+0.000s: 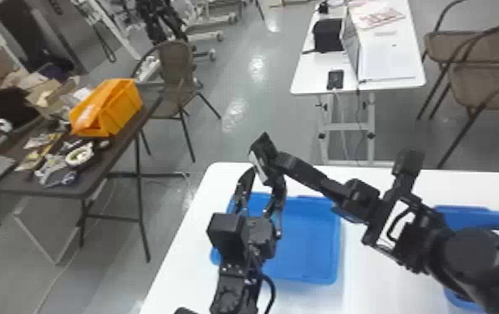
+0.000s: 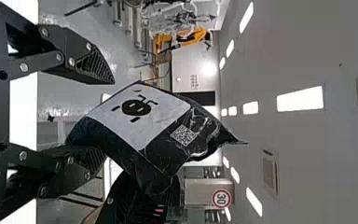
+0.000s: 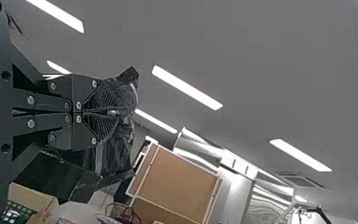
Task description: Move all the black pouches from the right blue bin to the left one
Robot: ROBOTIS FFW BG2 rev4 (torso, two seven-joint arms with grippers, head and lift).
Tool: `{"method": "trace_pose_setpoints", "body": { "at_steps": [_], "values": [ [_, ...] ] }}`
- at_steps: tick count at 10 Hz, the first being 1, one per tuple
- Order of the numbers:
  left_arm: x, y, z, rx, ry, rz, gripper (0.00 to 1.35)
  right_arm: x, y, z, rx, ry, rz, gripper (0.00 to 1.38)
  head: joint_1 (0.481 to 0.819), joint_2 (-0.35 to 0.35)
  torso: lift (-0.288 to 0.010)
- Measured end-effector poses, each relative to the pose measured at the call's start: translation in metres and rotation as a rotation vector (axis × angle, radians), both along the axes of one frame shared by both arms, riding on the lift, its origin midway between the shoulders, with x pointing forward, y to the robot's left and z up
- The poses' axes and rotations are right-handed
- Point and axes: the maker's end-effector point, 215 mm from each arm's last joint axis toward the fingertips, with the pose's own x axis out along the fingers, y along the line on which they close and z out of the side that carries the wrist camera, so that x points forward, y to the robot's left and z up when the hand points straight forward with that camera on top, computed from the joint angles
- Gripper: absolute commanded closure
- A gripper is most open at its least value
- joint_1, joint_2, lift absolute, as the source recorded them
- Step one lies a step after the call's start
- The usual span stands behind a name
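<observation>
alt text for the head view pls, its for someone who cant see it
A robot's right gripper holds up a black pouch by the open left gripper, whose fingers point up at it. Below, a white table bears the left blue bin and, partly hidden behind the right arm, the right blue bin.

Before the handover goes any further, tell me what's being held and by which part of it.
A black pouch, pinched by one edge, off its white label, in the right gripper. The left gripper is open.
</observation>
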Motion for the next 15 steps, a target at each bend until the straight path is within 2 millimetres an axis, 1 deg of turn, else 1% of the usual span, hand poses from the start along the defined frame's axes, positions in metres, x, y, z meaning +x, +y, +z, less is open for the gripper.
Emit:
{"method": "trace_pose_setpoints", "body": {
  "at_steps": [4,5,6,7,8,9,10,11,12,13,14,15],
  "values": [
    [-0.001,-0.002,0.005,0.016,-0.019,-0.005,1.22,0.002,-0.001,-0.005,-0.013,0.003,-0.010,1.27,0.695,0.350,0.010],
    [-0.002,-0.001,0.004,0.017,-0.018,-0.004,1.22,0.002,-0.001,-0.009,-0.030,0.003,-0.013,1.07,0.695,0.350,0.010],
    [-0.003,0.001,0.003,0.018,-0.016,-0.001,1.22,0.003,-0.001,-0.013,-0.046,0.007,-0.021,0.62,0.695,0.350,0.010],
    [-0.005,0.005,0.001,0.019,-0.009,0.006,1.22,0.005,-0.003,-0.018,-0.070,0.006,-0.037,0.20,0.695,0.350,0.010],
    [-0.007,0.010,-0.005,0.018,0.005,0.019,1.22,0.012,-0.009,-0.028,-0.125,-0.004,-0.073,0.03,0.695,0.350,0.010],
    [-0.008,0.015,-0.012,0.017,0.023,0.030,1.22,0.022,-0.023,-0.041,-0.196,-0.018,-0.131,0.09,0.695,0.350,0.010],
    [-0.010,0.020,-0.017,0.016,0.036,0.038,1.22,0.032,-0.043,-0.058,-0.272,-0.030,-0.197,0.11,0.695,0.347,0.010],
    [-0.011,0.024,-0.022,0.011,0.049,0.045,1.22,0.039,-0.069,-0.083,-0.371,-0.040,-0.266,0.12,0.695,0.321,0.010],
    [-0.012,0.029,-0.029,0.000,0.070,0.054,1.22,0.045,-0.102,-0.113,-0.498,-0.044,-0.347,0.12,0.695,0.307,0.010],
    [-0.015,0.033,-0.044,-0.022,0.111,0.054,1.22,0.048,-0.139,-0.142,-0.627,-0.047,-0.429,0.12,0.695,0.272,0.010],
    [-0.017,0.034,-0.061,-0.040,0.167,0.031,1.22,0.048,-0.176,-0.167,-0.741,-0.053,-0.498,0.12,0.695,0.231,0.010],
    [-0.017,0.033,-0.076,-0.048,0.216,0.000,1.22,0.046,-0.210,-0.190,-0.832,-0.047,-0.557,0.12,0.695,0.189,0.010]
  ]
}}
